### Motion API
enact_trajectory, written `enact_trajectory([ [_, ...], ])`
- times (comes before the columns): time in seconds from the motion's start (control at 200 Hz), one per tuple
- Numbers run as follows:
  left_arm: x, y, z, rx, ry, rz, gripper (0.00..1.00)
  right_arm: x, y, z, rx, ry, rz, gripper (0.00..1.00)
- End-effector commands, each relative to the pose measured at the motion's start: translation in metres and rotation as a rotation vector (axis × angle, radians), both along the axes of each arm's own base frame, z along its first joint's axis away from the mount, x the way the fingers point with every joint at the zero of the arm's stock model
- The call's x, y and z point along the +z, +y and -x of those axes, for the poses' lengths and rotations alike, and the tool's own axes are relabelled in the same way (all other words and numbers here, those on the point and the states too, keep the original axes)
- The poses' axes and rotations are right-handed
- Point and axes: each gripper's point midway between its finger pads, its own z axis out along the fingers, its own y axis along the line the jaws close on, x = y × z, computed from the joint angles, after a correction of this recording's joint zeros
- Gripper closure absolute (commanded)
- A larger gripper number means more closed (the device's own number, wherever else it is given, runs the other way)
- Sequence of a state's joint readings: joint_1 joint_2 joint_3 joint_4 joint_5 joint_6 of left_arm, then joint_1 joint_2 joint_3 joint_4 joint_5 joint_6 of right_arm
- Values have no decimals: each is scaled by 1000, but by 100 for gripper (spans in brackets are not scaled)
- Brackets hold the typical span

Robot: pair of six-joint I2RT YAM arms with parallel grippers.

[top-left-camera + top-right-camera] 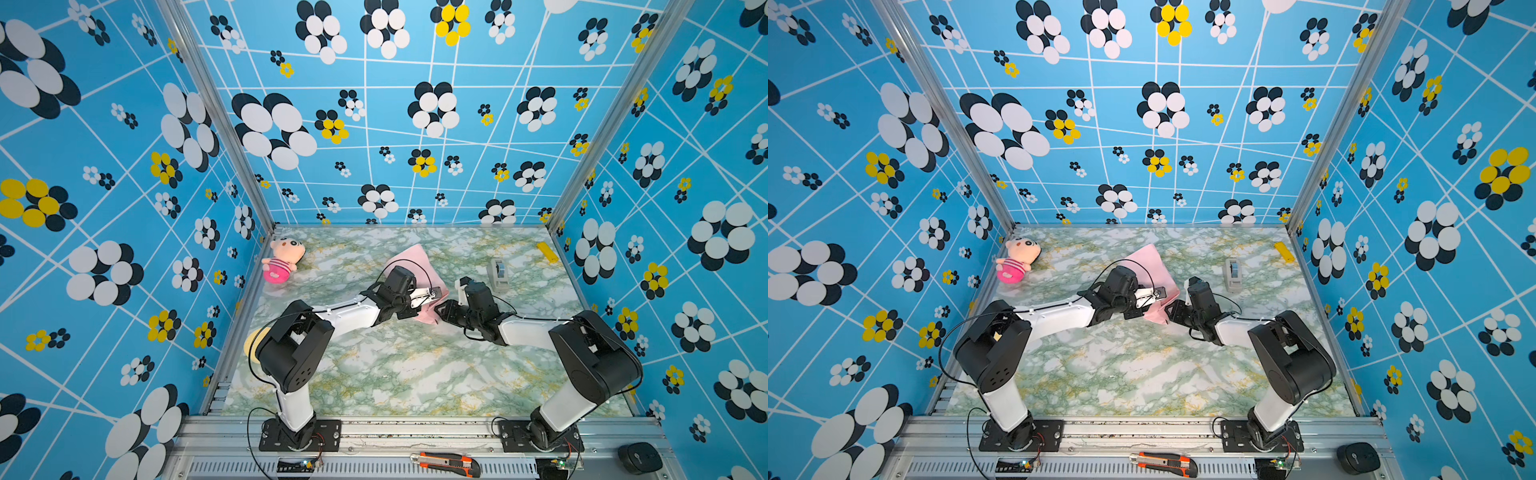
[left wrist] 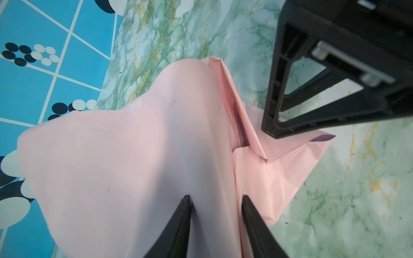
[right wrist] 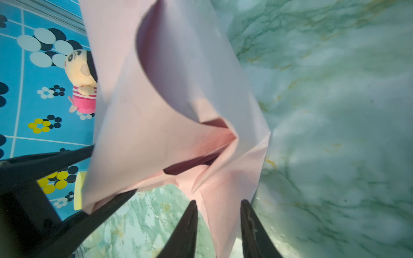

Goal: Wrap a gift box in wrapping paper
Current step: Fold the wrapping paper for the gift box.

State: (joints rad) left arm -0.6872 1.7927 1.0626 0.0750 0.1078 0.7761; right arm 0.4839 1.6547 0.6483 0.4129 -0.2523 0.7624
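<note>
Where wrapping paper (image 2: 134, 145) mounds, contents hidden, left jaws' grip unclear, right jaws apart.

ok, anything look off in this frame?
The wrapping paper is bunched and creased, not flat: a fold gapes open on one side and one corner is flipped, showing purple. The gift box isn't visible in any view. A utility knife lies on the front rail.

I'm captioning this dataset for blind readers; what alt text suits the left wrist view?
Pale pink wrapping paper billows across a green marbled table, rising between the two black fingers of the left end effector. The right end effector stands by one folded corner.
</note>
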Motion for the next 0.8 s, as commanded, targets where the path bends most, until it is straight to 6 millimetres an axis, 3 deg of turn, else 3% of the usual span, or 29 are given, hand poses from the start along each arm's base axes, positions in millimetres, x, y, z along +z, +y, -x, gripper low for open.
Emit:
enact_trajectory([
  [0.0,-44,4,30,-34,166,-69,62,14,6,-1,-21,-18,-92,62],
  [0.29,-44,4,31,-37,169,-69,62,-3,17,-8,-46,43,-103,84],
  [0.52,-44,4,32,-41,171,-73,62,-12,21,-21,-89,55,-126,86],
  [0.795,-45,3,34,-46,175,-71,62,-4,28,-42,-139,12,-177,86],
])
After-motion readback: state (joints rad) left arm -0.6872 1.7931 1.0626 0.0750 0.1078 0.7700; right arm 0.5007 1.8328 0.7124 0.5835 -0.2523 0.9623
